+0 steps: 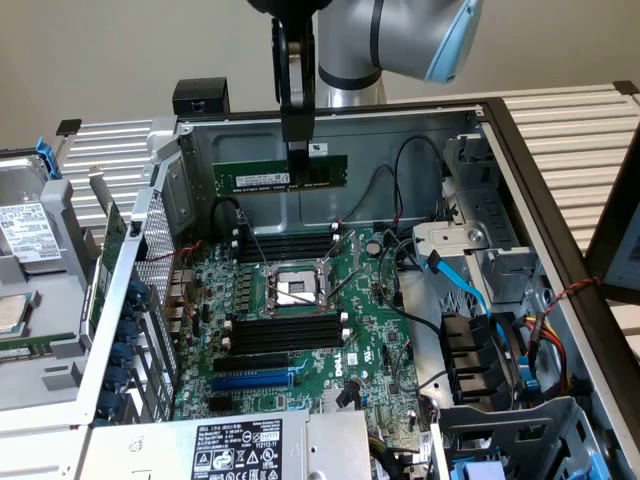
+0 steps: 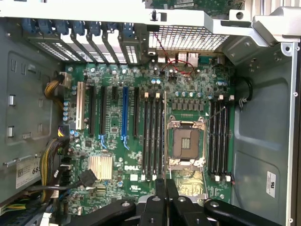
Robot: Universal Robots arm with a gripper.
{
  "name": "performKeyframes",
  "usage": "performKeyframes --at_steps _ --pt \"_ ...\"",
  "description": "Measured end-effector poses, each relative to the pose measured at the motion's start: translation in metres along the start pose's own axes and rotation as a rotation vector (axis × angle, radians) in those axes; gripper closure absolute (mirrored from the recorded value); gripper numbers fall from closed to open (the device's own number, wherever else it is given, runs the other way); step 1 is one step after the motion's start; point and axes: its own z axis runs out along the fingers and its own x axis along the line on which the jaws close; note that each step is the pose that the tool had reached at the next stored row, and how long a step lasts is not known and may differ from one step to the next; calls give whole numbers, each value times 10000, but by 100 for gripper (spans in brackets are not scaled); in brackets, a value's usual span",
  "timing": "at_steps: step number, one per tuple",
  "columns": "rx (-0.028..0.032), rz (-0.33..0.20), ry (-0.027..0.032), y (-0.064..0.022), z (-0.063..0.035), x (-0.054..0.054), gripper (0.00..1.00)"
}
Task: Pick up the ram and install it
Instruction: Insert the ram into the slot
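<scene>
Exterior view: the hand [image 1: 296,162] hangs in the upper middle of the frame, its 2 dark fingers pinched narrow on the top edge of the ram [image 1: 250,175]. The ram is level, its long side running across the frame. It is held clear above the motherboard [image 1: 365,340], in front of the grey rear wall of the open computer case [image 1: 400,130]. Below it on the board lie a bank of black slots [image 1: 285,243], then the CPU socket [image 1: 295,290], then a second bank of black slots [image 1: 280,335] and a blue expansion slot [image 1: 255,380] nearer the lower edge. None of the black slots holds a stick.

Wrist view: the hand [image 2: 164,190] shows as 2 black fingers pressed close together with the ram [image 2: 164,136] gripped between them. The ram is seen edge-on as a thin line. It lies over the board between 1 bank of black slots [image 2: 150,141] and the CPU socket [image 2: 186,143]. The other bank [image 2: 220,141] sits on the socket's far side. The blue expansion slot [image 2: 124,117] stands apart from the ram, beyond the nearer bank.
</scene>
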Motion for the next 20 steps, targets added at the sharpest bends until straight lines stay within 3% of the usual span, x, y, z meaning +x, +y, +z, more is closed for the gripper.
performKeyframes --at_steps 6,20 --pt "11 14 5 5 30 10 88" --pt "29 132 4 25 282 16 88"
